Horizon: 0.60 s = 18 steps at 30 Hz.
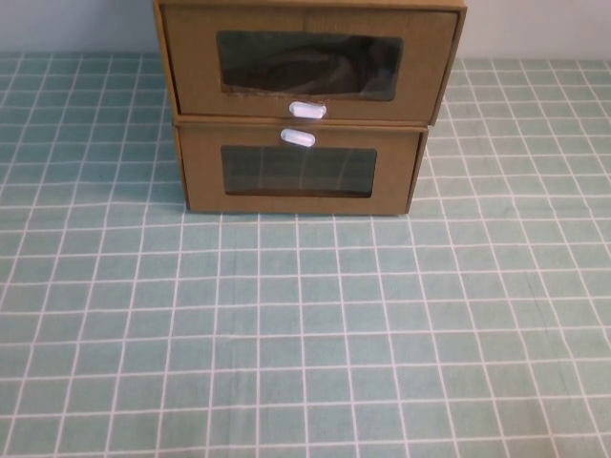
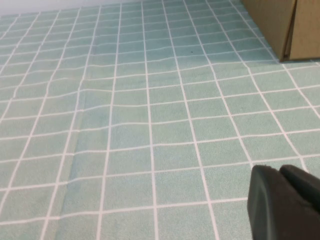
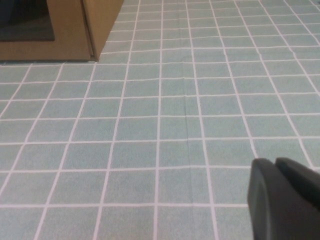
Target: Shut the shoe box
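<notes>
- Cardboard in two brown drawer-style boxes is sitting stacked at the far middle of the table (image 1: 305,334), which is wearing a pale green cloth with a white grid.
- The upper one, the brown cardboard shoe box (image 1: 307,63) with a clear rectangular window, is carrying its small white pull tab (image 1: 307,110) at the front panel's lower edge, below the window; something dark is showing behind the pane.
- Its front panel is overhanging the lower box's front slightly, toward the camera.
- The lower brown cardboard twin box (image 1: 300,170) is bearing its own white tab (image 1: 297,137) above its window, so the two tabs are lying just beside each other.
- The left gripper (image 2: 286,205) is hovering low over the cloth, well back from the stack's left corner; whether its jaws are open or closed, I cannot tell.
- The right gripper (image 3: 284,200) is hanging likewise over bare cloth off the stack's right corner, and its jaws' state is equally unclear.
</notes>
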Motion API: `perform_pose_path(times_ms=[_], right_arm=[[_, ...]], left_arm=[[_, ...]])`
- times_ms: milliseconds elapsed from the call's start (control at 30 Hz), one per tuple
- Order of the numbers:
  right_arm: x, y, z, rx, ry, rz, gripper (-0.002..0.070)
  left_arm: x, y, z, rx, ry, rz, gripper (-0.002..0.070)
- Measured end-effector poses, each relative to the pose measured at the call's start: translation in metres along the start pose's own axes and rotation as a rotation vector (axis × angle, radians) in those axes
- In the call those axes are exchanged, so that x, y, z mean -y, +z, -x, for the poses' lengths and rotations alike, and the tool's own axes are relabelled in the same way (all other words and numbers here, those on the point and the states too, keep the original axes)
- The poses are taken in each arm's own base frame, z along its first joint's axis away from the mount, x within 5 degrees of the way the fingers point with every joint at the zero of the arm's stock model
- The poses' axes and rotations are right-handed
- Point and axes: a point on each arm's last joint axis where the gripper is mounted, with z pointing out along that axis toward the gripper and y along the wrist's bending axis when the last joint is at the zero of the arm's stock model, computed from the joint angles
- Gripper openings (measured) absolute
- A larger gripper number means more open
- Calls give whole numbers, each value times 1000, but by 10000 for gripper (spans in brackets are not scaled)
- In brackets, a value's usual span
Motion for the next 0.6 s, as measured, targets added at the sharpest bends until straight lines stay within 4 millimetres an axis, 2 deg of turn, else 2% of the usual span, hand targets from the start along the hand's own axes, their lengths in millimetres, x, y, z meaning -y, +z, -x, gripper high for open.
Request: perform_pose_path(times_ms=[600], right_arm=[[0,0,0,0,0,0,-11]], left_arm=[[0,0,0,-2,-26,2,-5]])
